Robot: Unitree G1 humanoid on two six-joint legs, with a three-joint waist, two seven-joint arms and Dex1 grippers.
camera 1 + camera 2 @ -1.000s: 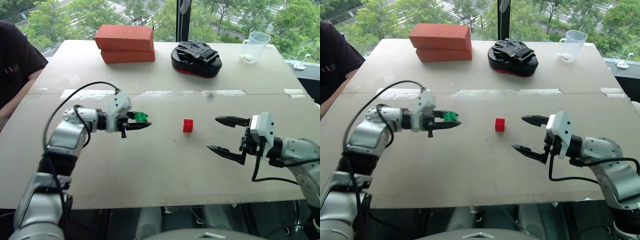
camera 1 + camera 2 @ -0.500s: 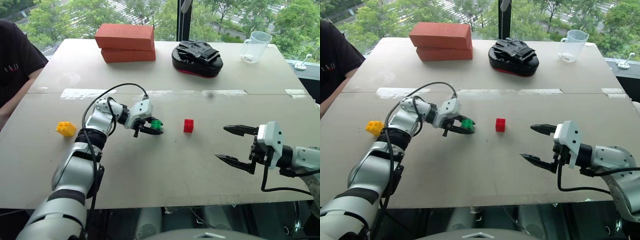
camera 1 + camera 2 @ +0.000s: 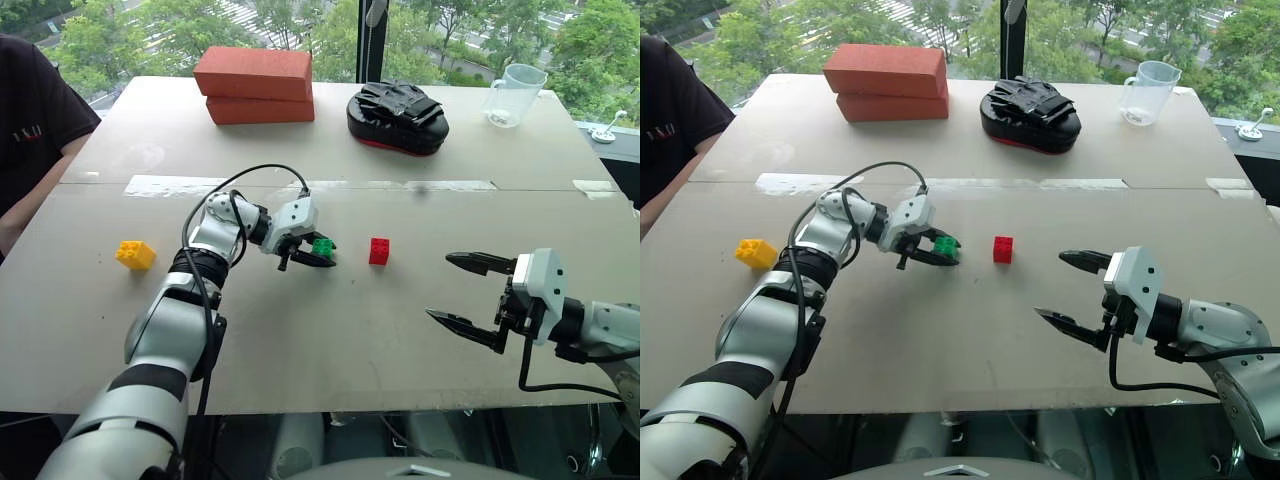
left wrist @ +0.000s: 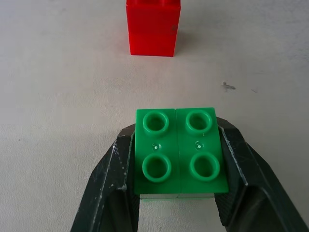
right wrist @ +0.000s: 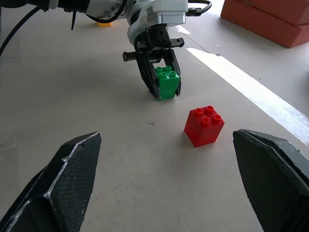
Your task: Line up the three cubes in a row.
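On the far left of the tabletop (image 3: 330, 360) a person's dark sleeve (image 3: 35, 120) shows at the edge. Just right of it, a yellow cube (image 3: 134, 255) sits alone, well apart from the others.

Toward the middle, the left gripper (image 3: 318, 252) has its two black fingers (image 4: 113, 179) clamped on the sides of a green cube (image 3: 322, 246), studs up, just above or barely at the tabletop; contact cannot be confirmed. It is held near the left of the red cube (image 3: 379, 250), likely so the two can start the row. The red cube rests by itself at the centre.

On the right, the right gripper (image 3: 470, 295) hovers with its fingers spread wide and empty, pointing toward the red cube, seemingly waiting clear of the work.

At the back stand two stacked red-orange bricks (image 3: 262, 85), a black padded case (image 3: 397, 115) and a clear measuring cup (image 3: 515, 95).

Compared with a second ago, the left arm has carried the green cube rightward and lower, closer to the red cube, uncovering the yellow cube. The right gripper has shifted a little rightward and toward the front.
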